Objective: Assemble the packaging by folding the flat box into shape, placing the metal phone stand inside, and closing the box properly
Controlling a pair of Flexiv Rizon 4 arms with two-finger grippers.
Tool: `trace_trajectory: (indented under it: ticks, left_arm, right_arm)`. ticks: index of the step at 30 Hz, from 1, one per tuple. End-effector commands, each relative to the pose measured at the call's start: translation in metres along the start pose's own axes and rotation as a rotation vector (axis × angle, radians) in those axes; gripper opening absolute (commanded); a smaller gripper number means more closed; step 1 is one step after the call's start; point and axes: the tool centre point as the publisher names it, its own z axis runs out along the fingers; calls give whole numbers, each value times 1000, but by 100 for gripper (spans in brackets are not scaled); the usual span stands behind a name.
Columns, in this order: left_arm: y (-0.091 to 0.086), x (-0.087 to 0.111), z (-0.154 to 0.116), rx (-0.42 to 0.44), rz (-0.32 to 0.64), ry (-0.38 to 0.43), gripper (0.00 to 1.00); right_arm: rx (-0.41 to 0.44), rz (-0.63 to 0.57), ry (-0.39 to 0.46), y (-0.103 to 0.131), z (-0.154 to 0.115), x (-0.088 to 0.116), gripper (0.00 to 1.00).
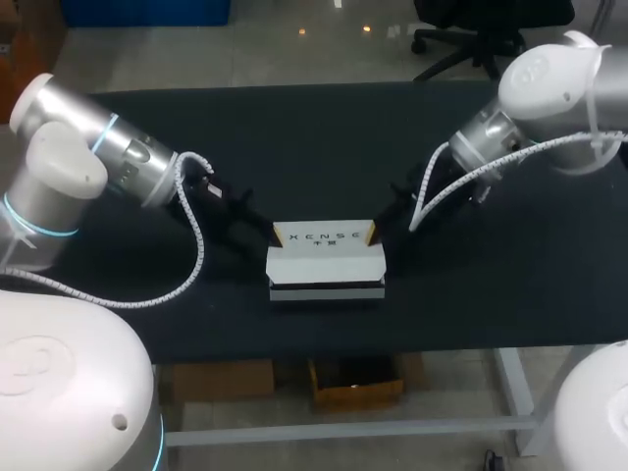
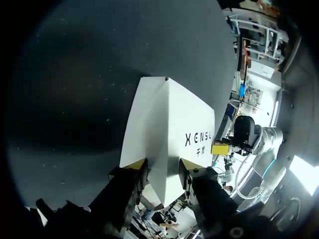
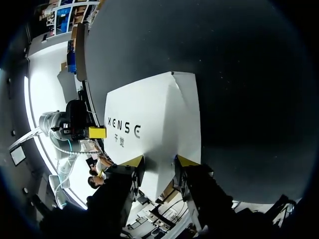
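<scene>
Head view: the crosswise white box is clamped at either end by left gripper and right gripper.

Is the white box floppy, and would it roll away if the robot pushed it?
Probably bendy and light: the white box looks like thin folded card with a visible crease. It shouldn't roll, since its flat bottom rests on the black table.
</scene>
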Motion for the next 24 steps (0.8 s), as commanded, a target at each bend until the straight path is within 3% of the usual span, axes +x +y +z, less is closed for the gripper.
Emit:
trace_trajectory:
  ticks: [1, 24]
  left_arm:
    - [-2, 5, 2, -8, -6, -4, 40]
    - [-11, 12, -2, -28, -70, -19, 41]
  right_arm:
    - [18, 0, 4, 3, -1, 5, 36]
    - [66, 23, 22, 11, -4, 10, 39]
